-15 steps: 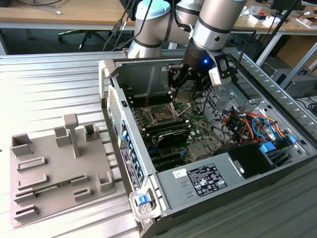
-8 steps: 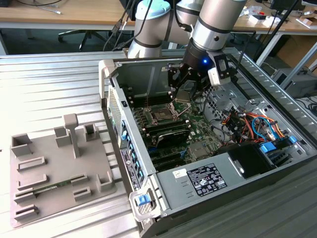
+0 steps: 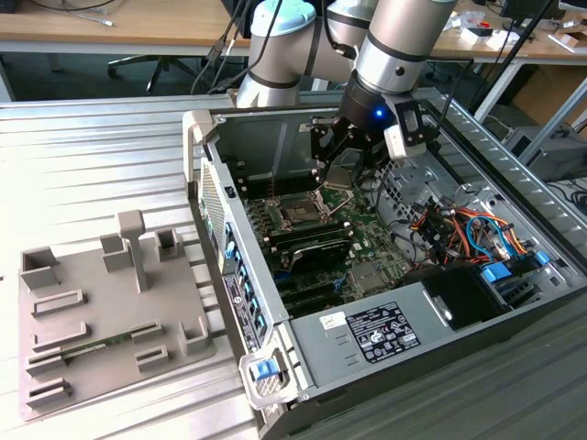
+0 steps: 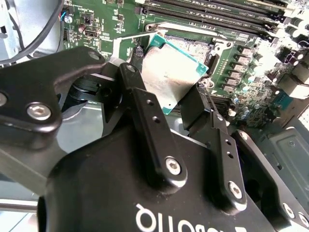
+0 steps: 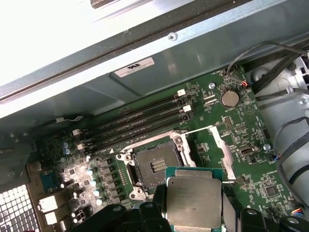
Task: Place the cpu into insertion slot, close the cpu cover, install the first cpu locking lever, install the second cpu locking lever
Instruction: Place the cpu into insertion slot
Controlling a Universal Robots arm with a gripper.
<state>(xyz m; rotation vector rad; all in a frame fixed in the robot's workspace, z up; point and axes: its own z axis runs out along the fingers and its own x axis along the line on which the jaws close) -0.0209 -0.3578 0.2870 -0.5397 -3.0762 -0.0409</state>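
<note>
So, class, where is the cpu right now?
In both wrist views the cpu is gripped in the claw, held above the motherboard beside the open, empty socket, not yet seated.

No print reads clearly from my remote station. In the second wrist view, white lettering runs upside down across the black body of the pincer (image 4: 161, 92) and is cut off by the frame edge. In the first wrist view, a white label (image 5: 134, 67) sits on the grey case wall (image 5: 203, 53). In the exterior view, a black-and-white sticker (image 3: 381, 335) covers the power supply (image 3: 312, 359). Faint engraving marks the cpu (image 5: 194, 200), too small for me to make out.
</note>
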